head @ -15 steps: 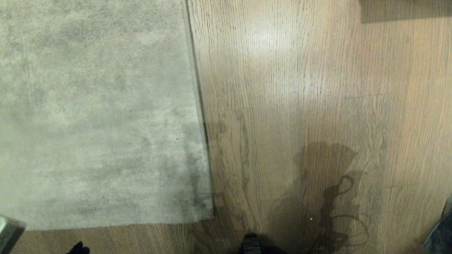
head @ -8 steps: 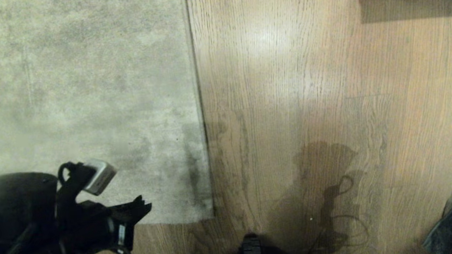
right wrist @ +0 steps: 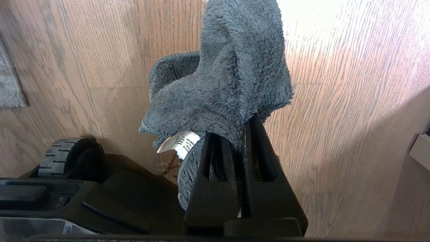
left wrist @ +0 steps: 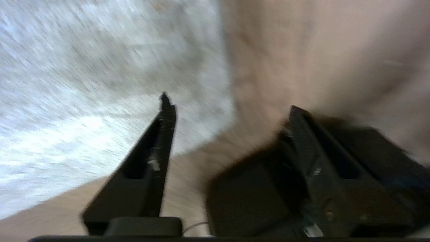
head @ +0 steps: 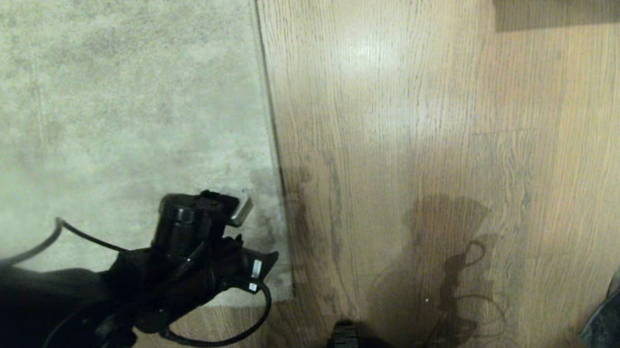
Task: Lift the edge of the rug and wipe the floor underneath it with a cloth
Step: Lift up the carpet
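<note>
Rug edge is the landmark: it runs as a straight line away from the robot, grey pile on the robot's left of it and bare floor on the right, ending at the rug's near corner close to the robot's base. The left claw hangs over that near corner, on the rug side of the border and just short of it, tips aimed toward the line. In the left wrist view the left claw has its fingers spread wide with nothing between them. It is clearly the nearer arm; I judge its next move is a short reach across to the border to catch it.

The right claw stays well off to the floor side, pressed together and pinching the cloth, which hangs above bare planks.
</note>
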